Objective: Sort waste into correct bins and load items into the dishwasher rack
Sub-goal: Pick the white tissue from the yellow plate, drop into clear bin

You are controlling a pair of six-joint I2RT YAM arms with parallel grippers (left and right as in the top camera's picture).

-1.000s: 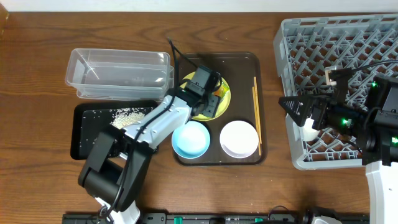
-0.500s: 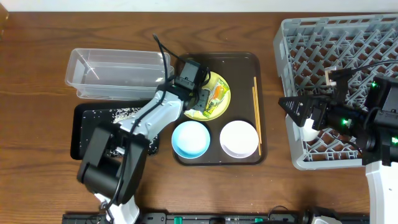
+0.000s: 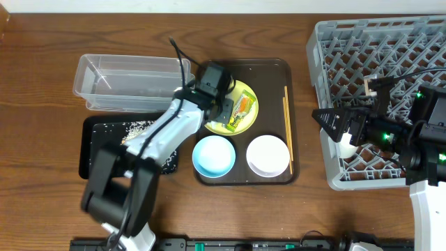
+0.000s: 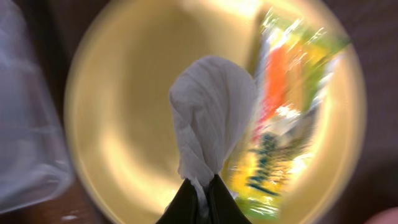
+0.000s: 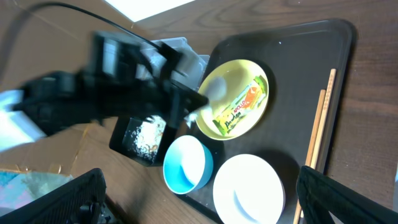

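Up close, the left wrist camera shows a white crumpled scrap point(image 4: 211, 118) pinched tight by the left gripper point(image 4: 199, 186) above the yellow plate point(image 4: 124, 124), beside the wrapper point(image 4: 286, 112). From overhead, the outstretched arm hides that scrap. The right gripper point(image 5: 202, 173) hangs spread wide by the dishwasher rack point(image 3: 320, 42).

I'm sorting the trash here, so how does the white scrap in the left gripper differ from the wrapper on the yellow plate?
The white scrap is plain and crumpled; the wrapper is flat, printed green and orange. The scrap is pinched in the left gripper, held above the yellow plate; the wrapper lies on it. Both are over the same plate.
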